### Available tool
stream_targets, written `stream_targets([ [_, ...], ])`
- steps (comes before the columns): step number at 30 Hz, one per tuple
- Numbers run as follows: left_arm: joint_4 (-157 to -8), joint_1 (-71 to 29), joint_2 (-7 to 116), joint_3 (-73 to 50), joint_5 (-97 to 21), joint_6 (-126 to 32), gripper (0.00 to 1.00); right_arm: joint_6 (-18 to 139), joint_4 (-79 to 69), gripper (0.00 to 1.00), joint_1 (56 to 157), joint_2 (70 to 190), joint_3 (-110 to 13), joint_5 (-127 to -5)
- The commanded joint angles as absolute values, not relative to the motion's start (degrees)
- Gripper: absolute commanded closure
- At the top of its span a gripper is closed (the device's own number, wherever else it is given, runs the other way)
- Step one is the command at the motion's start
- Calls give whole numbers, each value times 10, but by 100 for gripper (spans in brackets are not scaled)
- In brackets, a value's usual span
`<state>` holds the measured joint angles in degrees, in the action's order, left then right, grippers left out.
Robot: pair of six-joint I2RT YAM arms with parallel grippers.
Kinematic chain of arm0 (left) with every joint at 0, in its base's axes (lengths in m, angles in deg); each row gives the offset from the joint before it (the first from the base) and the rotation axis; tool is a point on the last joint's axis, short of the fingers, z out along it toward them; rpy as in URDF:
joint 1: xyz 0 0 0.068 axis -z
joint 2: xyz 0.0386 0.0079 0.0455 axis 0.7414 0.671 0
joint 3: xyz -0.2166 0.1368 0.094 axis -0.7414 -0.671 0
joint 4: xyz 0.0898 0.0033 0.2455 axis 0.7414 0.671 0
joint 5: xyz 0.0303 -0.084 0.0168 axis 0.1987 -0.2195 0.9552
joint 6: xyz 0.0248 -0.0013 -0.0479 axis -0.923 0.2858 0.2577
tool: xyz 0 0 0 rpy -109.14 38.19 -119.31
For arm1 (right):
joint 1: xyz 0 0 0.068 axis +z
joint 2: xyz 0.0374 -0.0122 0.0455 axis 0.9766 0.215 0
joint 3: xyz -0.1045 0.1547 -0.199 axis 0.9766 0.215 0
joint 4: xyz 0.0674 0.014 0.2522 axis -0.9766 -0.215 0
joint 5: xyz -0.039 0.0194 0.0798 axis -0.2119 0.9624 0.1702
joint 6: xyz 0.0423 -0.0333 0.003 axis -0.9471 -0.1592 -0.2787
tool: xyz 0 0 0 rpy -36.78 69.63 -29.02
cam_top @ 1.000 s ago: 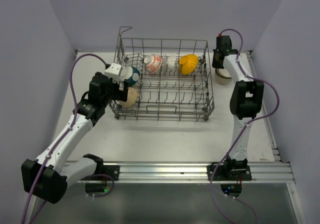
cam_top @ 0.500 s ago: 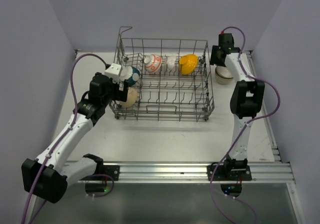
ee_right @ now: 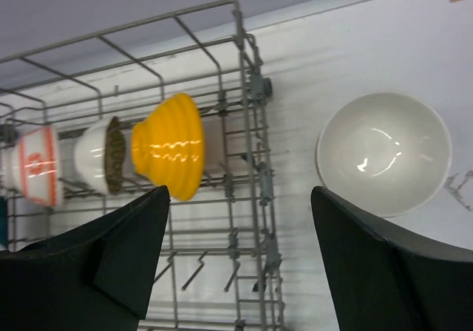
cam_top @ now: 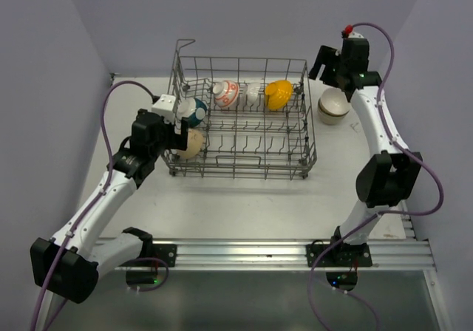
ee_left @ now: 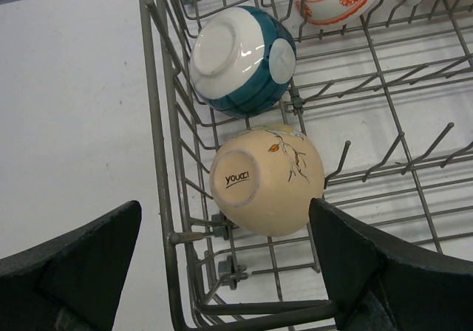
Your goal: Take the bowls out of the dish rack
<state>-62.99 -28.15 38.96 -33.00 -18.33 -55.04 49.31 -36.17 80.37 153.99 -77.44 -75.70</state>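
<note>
five bowls sit in the dish rack (cam_top: 240,142). along its far edge stand a red-patterned bowl (cam_top: 226,94), a small white bowl (cam_top: 253,92) and a yellow bowl (cam_top: 278,94), the yellow one nearest the far right corner. a teal bowl (ee_left: 244,61) and a cream bowl (ee_left: 267,179) lie against the left edge. two more, pale bowls stacked one inside the other, sit mouth up on the desk (cam_top: 244,205), just beside the rack's right edge.

the left gripper (cam_top: 179,134) is spread wide and empty, and it is the nearer arm to the cream bowl, which lies straight ahead between its fingers, towards the rack's near left corner. that bowl is tipped on its side, foot turned out to the left edge and mouth facing into the rack. the outer finger looks to hang outside the rack's left wall, so my guess is the hand must shift inward before closing.

the right gripper (ee_right: 240,194) hangs open and empty above the rack's right edge, between the yellow bowl and the pale bowls.

the cream bowl's foot reads "youcc", the last mark unclear.
</note>
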Motion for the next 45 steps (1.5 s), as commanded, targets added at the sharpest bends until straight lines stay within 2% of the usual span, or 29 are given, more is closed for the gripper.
stream_targets([
  [1, -655, -281, 378, -327, -167, -546, 0, 442, -298, 18, 817, 1475, -705, -673],
  [4, -651, -282, 379, -324, -170, -549, 4, 413, -221, 19, 855, 1432, -626, -611],
  [8, -670, -281, 364, -335, -206, -558, 12, 403, -180, 18, 938, 1404, -582, -621],
  [12, -664, -281, 371, -329, -231, -565, 33, 394, -159, 16, 1032, 1416, -574, -607],
  [18, -660, -280, 382, -323, -254, -569, 53, 353, -109, 11, 1119, 1458, -553, -600],
  [25, -663, -273, 375, -323, -263, -569, 50, 291, -56, 1, 1197, 1530, -554, -558],
  [29, -662, -271, 374, -323, -268, -567, 44, 257, -45, 2, 1225, 1554, -556, -565],
  [45, -665, -269, 359, -322, -292, -564, 32, 174, -5, 2, 1245, 1613, -564, -615],
])
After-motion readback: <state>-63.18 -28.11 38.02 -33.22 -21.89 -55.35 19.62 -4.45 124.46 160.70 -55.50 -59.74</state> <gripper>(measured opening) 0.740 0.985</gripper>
